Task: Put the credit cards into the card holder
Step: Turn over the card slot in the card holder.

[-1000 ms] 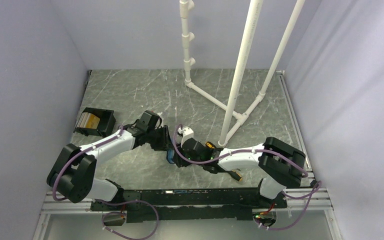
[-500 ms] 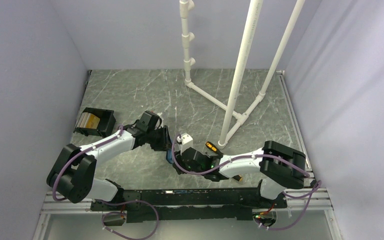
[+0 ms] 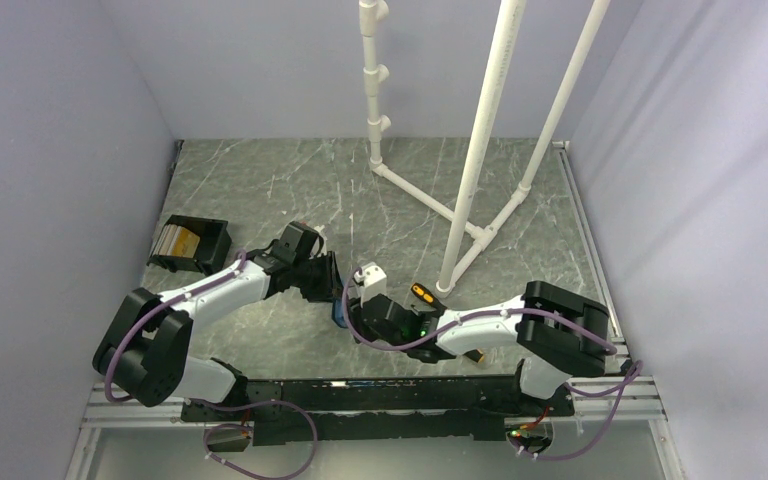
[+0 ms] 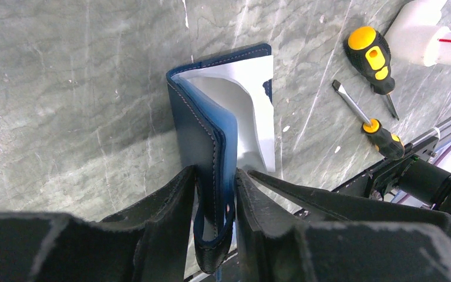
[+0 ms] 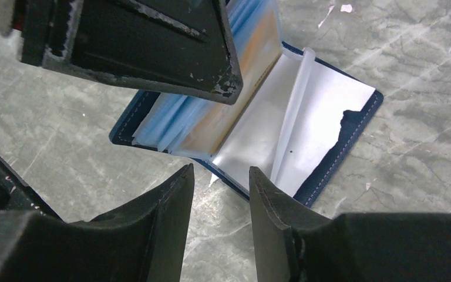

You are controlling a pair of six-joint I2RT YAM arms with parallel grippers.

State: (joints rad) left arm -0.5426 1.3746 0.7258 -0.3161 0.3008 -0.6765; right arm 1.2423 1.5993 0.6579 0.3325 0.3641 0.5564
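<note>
Card holder [image 4: 197, 135], one flap tight in left pincer [image 4: 216, 179]; right pincer [image 5: 220, 179] half-open, empty, just beside.

The top camera looks down on the tabletop [image 3: 260, 180] from behind. Both wrist cameras closely share the card holder [image 4: 194, 141].

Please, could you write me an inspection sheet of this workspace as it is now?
Surface: grey marbled table, pale scratches.
Job's things: card holder open, one side lifted, the other flat on the table; an orange card seems sleeved inside.
Clutter: stubby screwdriver, long screwdriver, black box holding something orange and pale.
Grippers: left gripper shut on the card holder; right gripper open, empty, above it.
Cables: purple cables along both arms.
Surroundings: white pipe frame; pale walls.
</note>
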